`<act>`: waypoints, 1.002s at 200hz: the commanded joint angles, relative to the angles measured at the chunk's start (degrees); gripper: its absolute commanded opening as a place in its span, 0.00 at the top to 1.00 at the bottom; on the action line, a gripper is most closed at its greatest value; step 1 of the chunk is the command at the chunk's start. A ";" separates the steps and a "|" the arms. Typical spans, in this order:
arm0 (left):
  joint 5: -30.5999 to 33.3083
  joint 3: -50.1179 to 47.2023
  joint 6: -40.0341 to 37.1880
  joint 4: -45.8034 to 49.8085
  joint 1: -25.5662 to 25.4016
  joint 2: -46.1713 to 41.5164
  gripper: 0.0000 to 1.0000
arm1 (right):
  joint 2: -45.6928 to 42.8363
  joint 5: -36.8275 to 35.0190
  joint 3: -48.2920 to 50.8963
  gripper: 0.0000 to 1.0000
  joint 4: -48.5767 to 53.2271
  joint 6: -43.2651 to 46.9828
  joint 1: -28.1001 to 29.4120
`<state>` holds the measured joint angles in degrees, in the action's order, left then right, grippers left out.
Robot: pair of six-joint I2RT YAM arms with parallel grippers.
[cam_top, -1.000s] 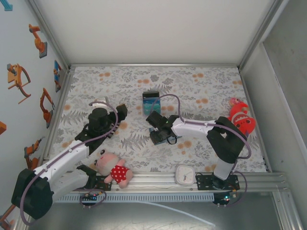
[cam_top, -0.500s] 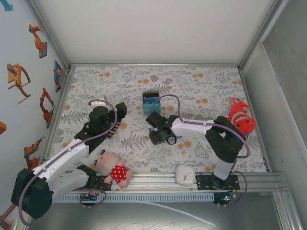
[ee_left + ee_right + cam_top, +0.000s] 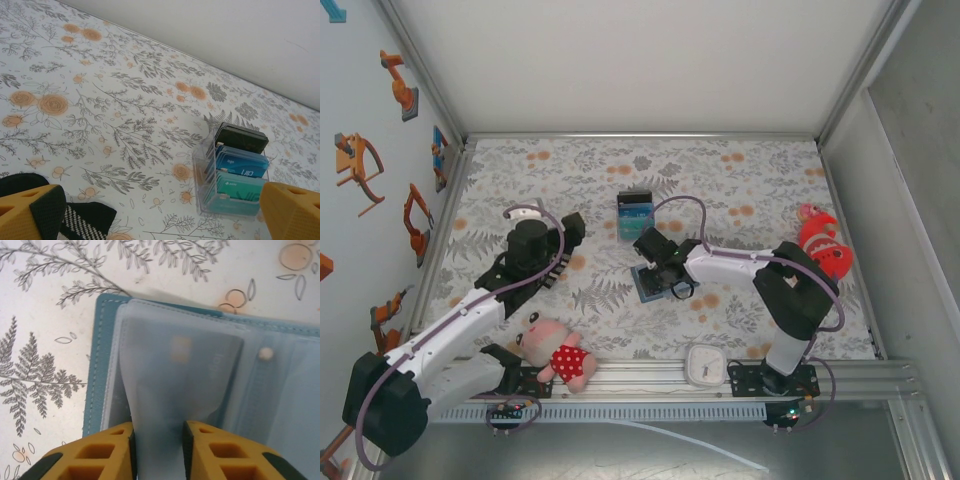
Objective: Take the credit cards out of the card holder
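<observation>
1. My right claw [image 3: 159, 452] hangs straight over the open wallet [image 3: 97, 370], which lies flat on the flowered bench [image 3: 45, 300]. The claw points down at one inner panel of the wallet.
2. That claw is narrowed to a slim gap. The near edge of the panel's clear sleeve [image 3: 125, 365] sits in the gap, with a dark card [image 3: 185, 370] inside it.
3. Both pads [image 3: 95, 455] sit right against the sleeve's sides. I cannot tell whether they truly bite on it.
4. The card runs away from the claw toward the wallet's far edge, blurred by the plastic. A small pale stud [image 3: 265, 354] sits on the next panel, just beside the card's corner.
5. From above, the wallet [image 3: 648, 290] lies near mid-bench, partly under my right claw [image 3: 660, 272].
6. My left claw [image 3: 160, 212] is spread wide and holds nothing, well above the bench. From above, this claw [image 3: 570, 228] is well apart from the wallet.
7. A striped sock [image 3: 80, 220] lies by that claw's left finger.
8. Ahead of my left claw stands a clear box [image 3: 202, 165] with black, blue and teal cards [image 3: 240, 167] upright inside.
9. From above, the box [image 3: 635, 213] sits just beyond my right claw, apart from the wallet.
10. A pig toy [image 3: 555, 352] and a white timer [image 3: 703, 365] lie at the near edge. A red fish toy [image 3: 820, 245] lies at the right side.
</observation>
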<state>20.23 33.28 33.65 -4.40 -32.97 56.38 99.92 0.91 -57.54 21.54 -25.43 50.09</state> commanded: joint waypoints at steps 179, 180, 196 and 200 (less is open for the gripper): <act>8.91 11.58 -12.03 2.45 -15.82 18.23 0.02 | -13.32 -6.04 7.38 0.69 1.28 -0.62 -5.82; 9.02 11.65 -12.12 2.46 -16.03 18.45 0.02 | -13.42 -6.11 7.41 0.69 1.30 -0.60 -5.89; 10.32 13.06 -12.67 3.57 -18.39 21.44 0.02 | -14.68 -6.78 8.26 0.68 1.74 -0.54 -6.82; 10.77 13.53 -12.50 4.22 -18.86 22.16 0.01 | -15.01 -6.90 8.49 0.68 1.74 -0.52 -7.11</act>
<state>27.22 43.97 23.75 -2.70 -49.10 75.29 87.83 -3.38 -50.50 22.06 -25.74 44.18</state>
